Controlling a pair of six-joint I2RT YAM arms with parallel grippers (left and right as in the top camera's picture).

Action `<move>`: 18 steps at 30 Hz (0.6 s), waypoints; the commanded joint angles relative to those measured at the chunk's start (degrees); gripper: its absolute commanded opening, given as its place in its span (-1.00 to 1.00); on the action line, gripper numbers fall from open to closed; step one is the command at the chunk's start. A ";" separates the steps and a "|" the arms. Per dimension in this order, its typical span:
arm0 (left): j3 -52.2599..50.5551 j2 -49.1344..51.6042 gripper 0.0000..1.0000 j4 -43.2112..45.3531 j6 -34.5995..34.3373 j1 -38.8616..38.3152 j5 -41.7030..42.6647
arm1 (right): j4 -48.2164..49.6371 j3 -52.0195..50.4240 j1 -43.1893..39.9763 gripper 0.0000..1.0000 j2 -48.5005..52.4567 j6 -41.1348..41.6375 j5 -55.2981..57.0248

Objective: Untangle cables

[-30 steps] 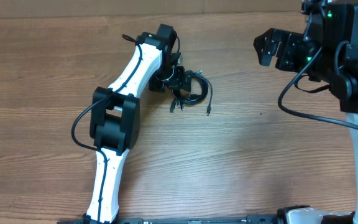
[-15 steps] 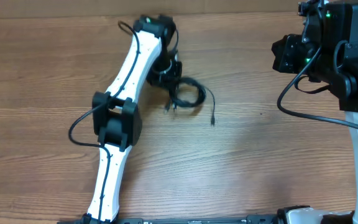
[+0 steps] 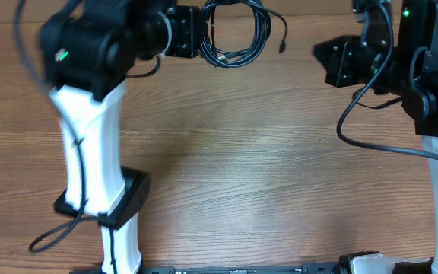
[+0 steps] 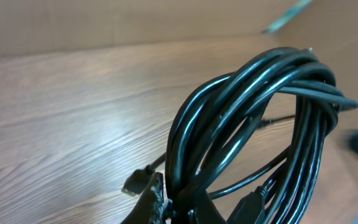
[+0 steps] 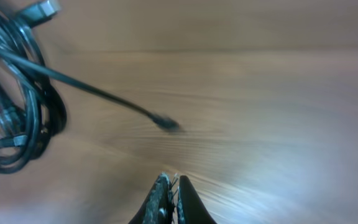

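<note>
- Now, overhead: half a second ago the left arm (image 3: 90,46) lay low along the table (image 3: 242,167), with the cables (image 3: 236,30) on the wood near centre. It has since reared up, and its dark body fills 10 to 11 o'clock.
- Overhead: the left gripper (image 3: 204,32) points toward 3 o'clock, clamped on the cables. They hang as a coiled black bundle at 12 o'clock, with one plug end (image 3: 284,46) trailing toward 1 o'clock.
- Overhead: the right gripper (image 3: 327,61) sits at 2 o'clock, aimed toward 9 o'clock. It has shifted slightly toward the bundle but is well apart from it.
- Left wrist: the fingers (image 4: 151,202) at 6 o'clock pinch the cables (image 4: 253,124) low on the coil. The loops arch up toward 1 o'clock above the wood, and a small plug (image 4: 135,182) shows at 7 o'clock.
- Right wrist: the view is blurred. The fingertips (image 5: 161,196) at 6 o'clock are pressed together with nothing between them. The cables (image 5: 17,118) sit at 9 o'clock, and one strand runs out to a plug (image 5: 166,124) near centre.
</note>
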 commanded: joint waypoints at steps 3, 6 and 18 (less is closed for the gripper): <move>0.07 -0.26 -0.92 -0.13 -0.20 0.22 7.85 | 7.87 0.76 0.28 -0.92 0.39 -14.32 -32.28; 0.04 -0.17 -0.92 -0.11 1.36 0.20 9.09 | 13.25 0.76 0.28 -0.92 0.79 -14.29 -35.06; 0.04 -0.17 -0.92 0.76 2.78 0.17 10.32 | 16.26 -0.42 0.42 0.74 2.12 -14.53 -34.14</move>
